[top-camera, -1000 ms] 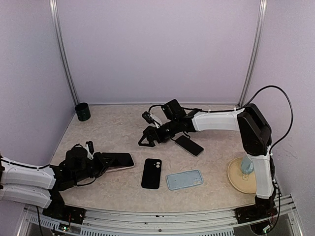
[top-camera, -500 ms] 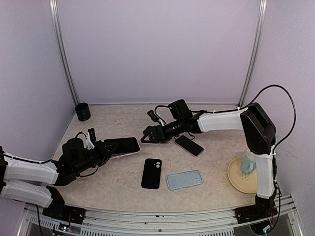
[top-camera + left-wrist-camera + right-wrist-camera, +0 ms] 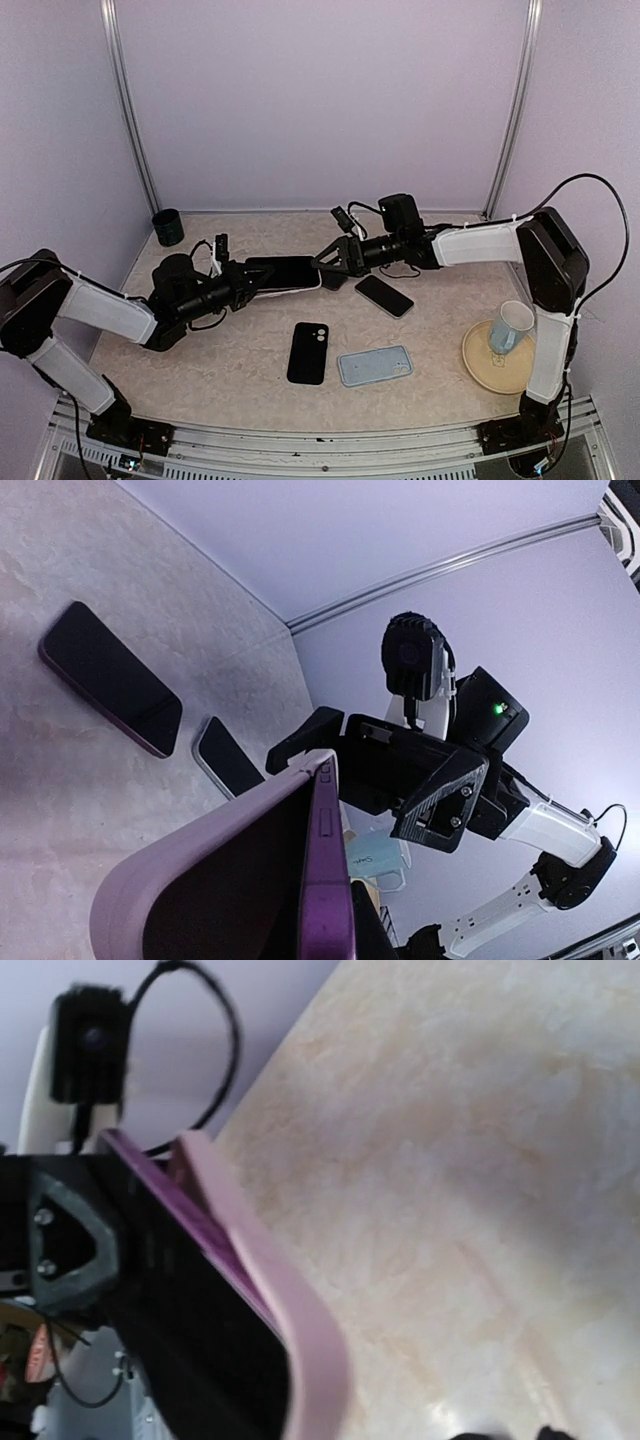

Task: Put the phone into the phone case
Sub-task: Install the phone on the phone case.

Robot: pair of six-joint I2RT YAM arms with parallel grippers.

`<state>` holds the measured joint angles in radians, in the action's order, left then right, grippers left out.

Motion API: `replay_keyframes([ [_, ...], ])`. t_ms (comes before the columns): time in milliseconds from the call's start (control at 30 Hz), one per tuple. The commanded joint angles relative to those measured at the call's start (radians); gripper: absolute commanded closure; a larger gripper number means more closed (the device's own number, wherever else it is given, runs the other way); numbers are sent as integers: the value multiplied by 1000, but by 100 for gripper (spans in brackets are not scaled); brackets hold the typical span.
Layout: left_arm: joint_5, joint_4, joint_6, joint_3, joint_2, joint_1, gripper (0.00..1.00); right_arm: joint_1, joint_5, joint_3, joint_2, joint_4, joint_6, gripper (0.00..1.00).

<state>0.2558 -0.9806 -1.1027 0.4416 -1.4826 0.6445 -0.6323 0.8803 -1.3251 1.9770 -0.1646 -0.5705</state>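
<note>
My left gripper (image 3: pixel 243 279) is shut on a purple phone (image 3: pixel 326 870) that lies partly in a pale pink phone case (image 3: pixel 205 855). It holds them in the air above the middle of the table. The case's far corner (image 3: pixel 318 764) stands slightly off the phone. My right gripper (image 3: pixel 336 262) is open at the far end of the phone (image 3: pixel 288 272), one finger (image 3: pixel 300 744) on each side of it. In the right wrist view the pink case edge (image 3: pixel 262 1282) and the purple phone edge (image 3: pixel 158 1188) fill the left half, blurred.
On the table lie a black phone (image 3: pixel 308 352), a light blue case (image 3: pixel 375 365) and a dark phone (image 3: pixel 385 295). A pale blue mug (image 3: pixel 512 325) sits on a tan plate (image 3: pixel 483 372) at the right. A dark cup (image 3: pixel 168 227) stands at the back left.
The left arm has lifted the phone and pink case up and to the right. The right gripper has drawn back to the right and now straddles the phone's far end.
</note>
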Motion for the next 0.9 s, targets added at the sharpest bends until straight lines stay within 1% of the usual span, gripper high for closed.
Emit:
replay_keyframes([
  [0,109,-228,-31,89,-93,-5,100,8,51,48,-62,-94,-60,8],
  [100,124,-257,-39,124,-143,-3,100,13,72,83,-80,-152,-104,9],
  [300,151,-265,-46,178,-215,-3,100,13,109,124,-103,-242,-174,12],
  [400,158,-271,-51,189,-234,-2,100,13,129,134,-100,-278,-206,17],
  [867,149,-222,-25,215,-247,12,100,4,121,110,-60,-283,-257,28],
])
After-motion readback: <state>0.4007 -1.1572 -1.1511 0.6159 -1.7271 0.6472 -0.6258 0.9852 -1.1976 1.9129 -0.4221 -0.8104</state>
